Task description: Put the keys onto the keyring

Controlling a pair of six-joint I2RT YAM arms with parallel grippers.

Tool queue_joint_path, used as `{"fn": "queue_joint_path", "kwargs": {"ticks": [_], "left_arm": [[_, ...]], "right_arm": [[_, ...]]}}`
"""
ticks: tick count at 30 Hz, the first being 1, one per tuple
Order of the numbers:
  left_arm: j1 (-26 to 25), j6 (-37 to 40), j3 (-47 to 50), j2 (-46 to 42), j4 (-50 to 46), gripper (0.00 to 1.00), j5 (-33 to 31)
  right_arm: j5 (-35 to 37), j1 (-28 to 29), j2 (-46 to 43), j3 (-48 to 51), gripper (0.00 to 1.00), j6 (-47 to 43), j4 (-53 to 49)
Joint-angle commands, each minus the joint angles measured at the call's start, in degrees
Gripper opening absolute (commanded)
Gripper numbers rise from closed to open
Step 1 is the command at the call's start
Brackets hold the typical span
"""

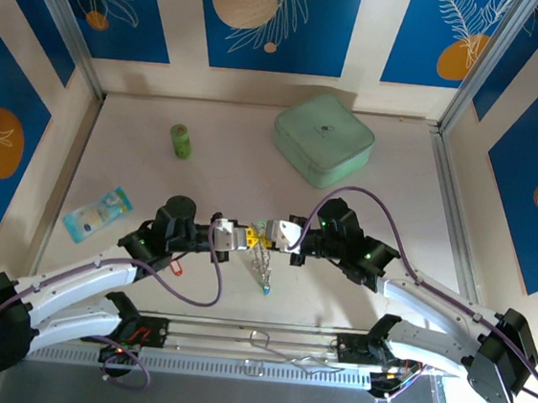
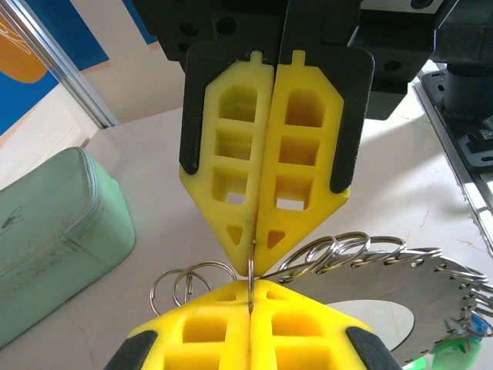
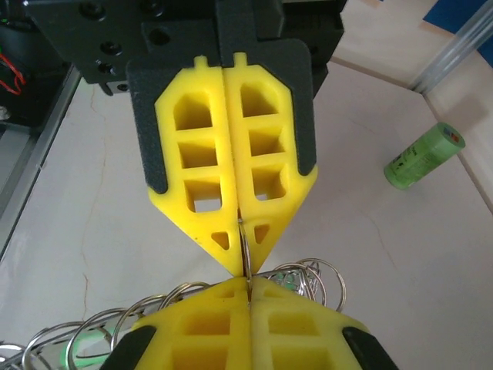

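Observation:
My two grippers meet tip to tip over the middle of the table, the left gripper (image 1: pixel 242 236) and the right gripper (image 1: pixel 268 232). Both are shut on the same small split ring (image 2: pixel 251 266), which stands edge-on between the yellow fingertips. In the left wrist view my left gripper (image 2: pixel 252 287) is at the bottom and the right gripper (image 2: pixel 253 260) faces it. The keyring (image 2: pixel 431 270), silvery with a jagged rim and several small rings, hangs beside and below them (image 1: pixel 262 266). A pale green key tag (image 2: pixel 454 348) hangs from it. A red-tagged key (image 1: pixel 178 267) lies on the table by the left arm.
A green box (image 1: pixel 324 138) stands at the back right of centre, and a green cylinder (image 1: pixel 180 140) at the back left. A blue and white packet (image 1: pixel 97 212) lies at the left. A metal rail (image 1: pixel 263 350) runs along the near edge between the arm bases.

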State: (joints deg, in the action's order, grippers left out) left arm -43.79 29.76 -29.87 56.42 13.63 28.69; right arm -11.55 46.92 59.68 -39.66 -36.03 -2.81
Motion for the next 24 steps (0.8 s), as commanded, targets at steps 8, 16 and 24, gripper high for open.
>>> {"fn": "queue_joint_path", "kwargs": {"ticks": [8,16,24], "left_arm": [[-0.4,-2.8,-2.1,0.5,4.5,0.12,3.8],[-0.4,-3.2,-1.9,-0.5,5.3,0.0,1.0],[-0.5,-17.9,-4.5,-2.7,0.3,0.0,-17.8]], "right_arm": [[-6.3,0.7,2.3,-3.3,0.0,1.4,0.1],[-4.6,0.4,1.4,-2.9,0.05,2.4,-0.7],[-3.8,-11.5,-10.3,3.0,0.4,25.5,4.6]]}}
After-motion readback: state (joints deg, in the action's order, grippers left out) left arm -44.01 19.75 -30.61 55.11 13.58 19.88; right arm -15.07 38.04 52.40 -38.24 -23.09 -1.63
